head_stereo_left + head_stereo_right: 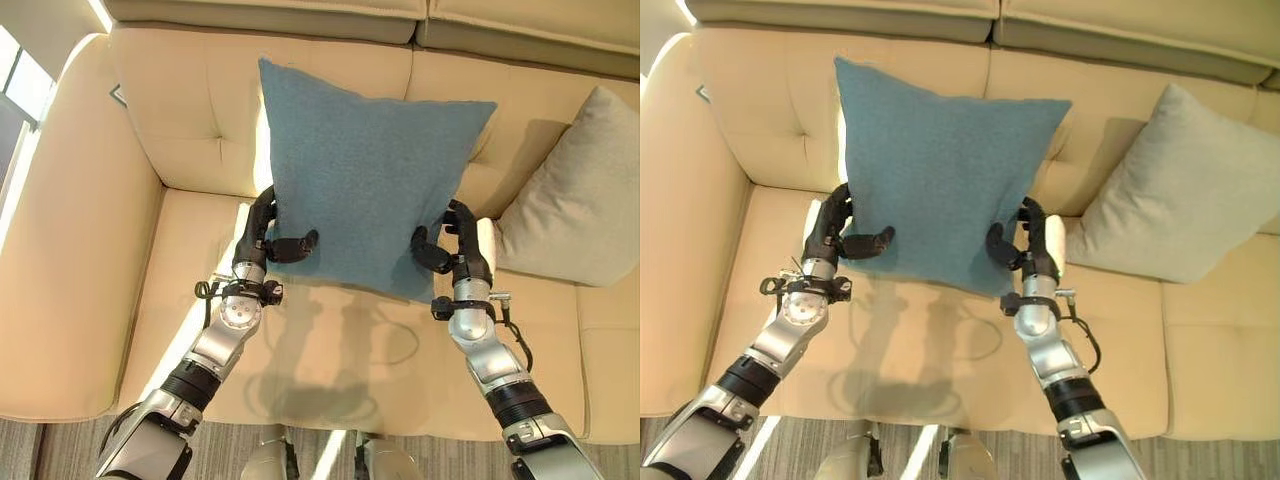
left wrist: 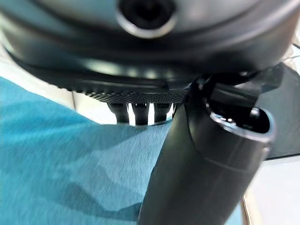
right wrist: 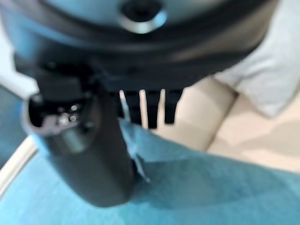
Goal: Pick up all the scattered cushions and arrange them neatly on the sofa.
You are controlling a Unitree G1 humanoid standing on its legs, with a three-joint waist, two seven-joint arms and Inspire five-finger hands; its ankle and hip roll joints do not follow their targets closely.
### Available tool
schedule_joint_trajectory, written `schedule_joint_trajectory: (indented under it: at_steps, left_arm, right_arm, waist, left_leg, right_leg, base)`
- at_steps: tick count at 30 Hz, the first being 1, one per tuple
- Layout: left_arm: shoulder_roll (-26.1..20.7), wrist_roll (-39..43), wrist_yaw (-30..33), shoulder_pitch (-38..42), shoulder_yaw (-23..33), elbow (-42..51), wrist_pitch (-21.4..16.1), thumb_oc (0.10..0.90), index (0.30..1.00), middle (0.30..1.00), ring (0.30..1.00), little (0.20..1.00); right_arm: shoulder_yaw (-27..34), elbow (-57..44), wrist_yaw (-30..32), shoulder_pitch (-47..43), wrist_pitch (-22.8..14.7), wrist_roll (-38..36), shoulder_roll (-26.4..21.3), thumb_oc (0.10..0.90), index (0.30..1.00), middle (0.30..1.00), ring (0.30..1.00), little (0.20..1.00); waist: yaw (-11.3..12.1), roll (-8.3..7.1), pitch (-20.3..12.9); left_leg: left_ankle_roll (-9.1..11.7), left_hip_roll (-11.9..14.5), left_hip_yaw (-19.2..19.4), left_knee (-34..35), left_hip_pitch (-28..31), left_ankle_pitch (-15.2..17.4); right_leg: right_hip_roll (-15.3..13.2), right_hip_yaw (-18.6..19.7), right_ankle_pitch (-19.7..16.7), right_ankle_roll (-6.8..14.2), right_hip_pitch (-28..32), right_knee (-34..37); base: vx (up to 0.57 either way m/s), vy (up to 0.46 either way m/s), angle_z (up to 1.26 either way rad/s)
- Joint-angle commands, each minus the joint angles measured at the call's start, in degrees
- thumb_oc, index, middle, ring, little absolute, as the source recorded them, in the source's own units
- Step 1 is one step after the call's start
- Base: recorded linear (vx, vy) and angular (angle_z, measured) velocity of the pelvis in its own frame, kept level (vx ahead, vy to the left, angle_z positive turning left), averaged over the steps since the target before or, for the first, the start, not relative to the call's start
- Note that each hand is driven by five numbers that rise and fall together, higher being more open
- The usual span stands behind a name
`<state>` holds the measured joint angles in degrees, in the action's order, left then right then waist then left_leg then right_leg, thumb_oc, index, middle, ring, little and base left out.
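Cushion, teal and square, is held upright in front of the sofa backrest, my left robot hand and right robot hand pinching its lower corners.

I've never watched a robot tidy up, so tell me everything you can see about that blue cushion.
The blue cushion is square, teal-blue, with a soft, slightly fuzzy fabric look. It is held upright above the cream sofa seat, in front of the backrest. The left robot hand and right robot hand pinch its lower corners.
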<state>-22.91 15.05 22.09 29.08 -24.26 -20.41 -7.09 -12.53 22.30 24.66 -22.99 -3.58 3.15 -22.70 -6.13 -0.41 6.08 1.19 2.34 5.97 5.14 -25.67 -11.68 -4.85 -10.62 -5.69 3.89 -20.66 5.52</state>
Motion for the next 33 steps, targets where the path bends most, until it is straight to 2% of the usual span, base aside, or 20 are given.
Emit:
schedule_joint_trajectory:
  at_steps: [1, 7, 17, 25, 28, 33]
  left_arm:
    - [2.1, -2.3, -3.6, 4.4, 1.2, 3.1, -7.4, 0.800, 0.900, 0.900, 0.900, 0.900]
    - [1.2, -1.5, -4.8, -3.1, 5.8, 4.9, -7.3, 0.800, 0.900, 0.900, 0.900, 0.900]
    - [0.2, -1.5, -4.6, -4.5, 7.5, 3.5, -6.5, 0.800, 0.900, 0.900, 0.900, 0.900]
    - [-1.6, -1.9, -5.6, 1.3, 4.9, -2.9, -4.2, 0.800, 0.900, 0.900, 0.900, 0.900]
    - [-1.3, -0.8, -6.3, 2.0, 4.5, -5.0, -3.9, 0.800, 0.900, 0.900, 0.900, 0.900]
    - [-0.6, -0.2, -7.4, 3.6, 3.3, -9.5, -2.8, 0.800, 0.900, 0.900, 0.900, 0.900]
  right_arm:
    - [0.6, -5.7, -1.1, -2.7, -6.4, -0.2, 0.8, 0.800, 0.900, 0.900, 0.900, 0.900]
    - [4.1, -7.7, -2.6, 2.9, -6.3, -0.5, 0.1, 0.800, 0.900, 0.900, 0.900, 0.900]
    - [5.4, -5.4, -2.4, 2.8, -5.0, -0.9, -1.7, 0.800, 0.900, 0.900, 0.900, 0.900]
    - [3.6, 3.0, -4.6, -2.0, -3.3, -10.0, -1.5, 0.800, 0.900, 0.900, 0.900, 0.900]
    - [2.4, 8.1, -6.9, -4.1, -2.8, -16.0, -0.3, 0.800, 0.900, 0.900, 0.900, 0.900]
    - [0.5, 15.6, -8.9, -7.4, -1.9, -21.0, 1.9, 0.800, 0.900, 0.900, 0.900, 0.900]
  waist:
    - [0.4, -1.13, -6.9]
    - [0.4, -1.48, -7.2]
    - [0.7, -1.64, -7.3]
    - [0.5, -1.64, -6.8]
    - [0.6, -1.51, -5.9]
    - [1.0, -1.03, -4.7]
  left_leg:
    - [1.9, -0.1, 2.0, -0.1, 4.1, 8.8]
    - [1.8, 0.1, 2.5, -0.1, 6.4, 9.4]
    - [2.0, 0.5, 2.7, -0.1, 8.1, 9.6]
    - [2.1, 0.5, 2.9, -0.1, 7.0, 9.2]
    - [2.1, 0.5, 2.9, -0.1, 6.3, 8.9]
    - [2.2, 0.5, 2.9, -0.1, 4.9, 8.4]
  right_leg:
    - [0.7, 0.1, 2.8, 4.3, -0.4, -0.5]
    - [0.9, -0.3, 3.2, 4.4, 1.8, -0.5]
    - [1.0, -0.9, 3.6, 4.6, 3.3, -0.5]
    - [1.0, -1.0, 3.0, 4.6, 2.3, -0.5]
    - [0.9, -0.9, 2.7, 4.5, 1.4, -0.5]
    - [0.8, -0.9, 2.1, 4.2, -0.2, -0.5]
  base:
    - [0.04, 0.000, -0.04]
    - [0.05, -0.008, -0.01]
    - [0.02, -0.011, -0.02]
    - [-0.01, -0.002, 0.00]
    - [-0.02, -0.009, -0.01]
    - [-0.02, -0.002, -0.02]
